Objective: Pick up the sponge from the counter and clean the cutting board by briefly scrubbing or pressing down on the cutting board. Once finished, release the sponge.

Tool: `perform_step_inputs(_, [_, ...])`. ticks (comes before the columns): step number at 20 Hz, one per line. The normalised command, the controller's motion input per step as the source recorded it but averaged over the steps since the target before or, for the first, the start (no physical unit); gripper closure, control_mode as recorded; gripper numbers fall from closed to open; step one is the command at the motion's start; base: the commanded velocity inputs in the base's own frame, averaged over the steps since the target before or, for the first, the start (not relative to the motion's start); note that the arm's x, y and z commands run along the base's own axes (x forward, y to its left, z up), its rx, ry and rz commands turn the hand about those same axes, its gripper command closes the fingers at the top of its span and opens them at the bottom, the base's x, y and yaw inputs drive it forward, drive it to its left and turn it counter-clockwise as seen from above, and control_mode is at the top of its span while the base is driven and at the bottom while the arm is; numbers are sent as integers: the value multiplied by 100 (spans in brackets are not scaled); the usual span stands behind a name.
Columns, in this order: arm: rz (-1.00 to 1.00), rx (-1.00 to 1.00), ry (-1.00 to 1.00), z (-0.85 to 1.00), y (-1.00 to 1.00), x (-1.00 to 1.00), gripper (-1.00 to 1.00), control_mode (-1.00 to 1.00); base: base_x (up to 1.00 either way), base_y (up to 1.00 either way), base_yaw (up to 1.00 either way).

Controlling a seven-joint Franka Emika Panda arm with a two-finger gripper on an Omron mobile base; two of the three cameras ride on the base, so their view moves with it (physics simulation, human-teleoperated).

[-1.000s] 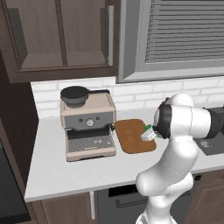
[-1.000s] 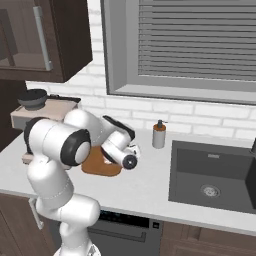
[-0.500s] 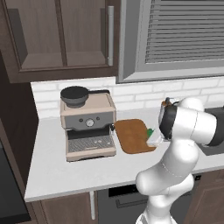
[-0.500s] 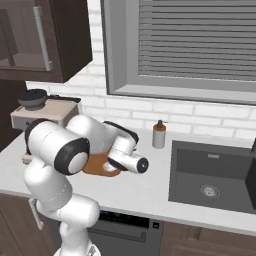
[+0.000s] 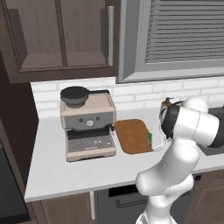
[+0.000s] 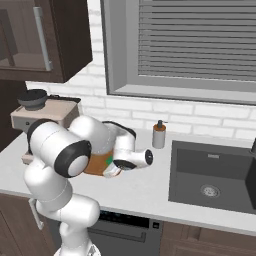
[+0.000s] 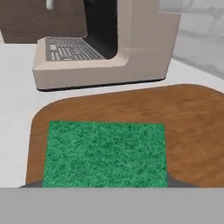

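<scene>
Sponge (image 7: 105, 153): green face toward the camera, low over the near end of the cutting board (image 7: 192, 131), apparently carried there for scrubbing. Claw (image 6: 111, 167): closed on the sponge, judging by its fixed place between the tips. Espresso machine (image 5: 87, 122) stands just beside the board on the surface (image 5: 65, 175); soap bottle (image 6: 159, 134) well clear.

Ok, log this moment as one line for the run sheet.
stage: scrubbing | sponge: over the near corner of the cutting board, at the tool | tool state: cannot tell | espresso machine: beside board | release: not yet
</scene>
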Motion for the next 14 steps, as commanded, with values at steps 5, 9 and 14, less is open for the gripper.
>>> perform_step_inputs(5, [36,-14,3,-41,76,-58,100,-100,0,0,0])
perform_step_inputs(9, [26,-3,7,-46,90,-43,100,-100,0,0,0])
perform_step_inputs(14, [22,0,9,-56,97,-43,100,-100,0,0,0])
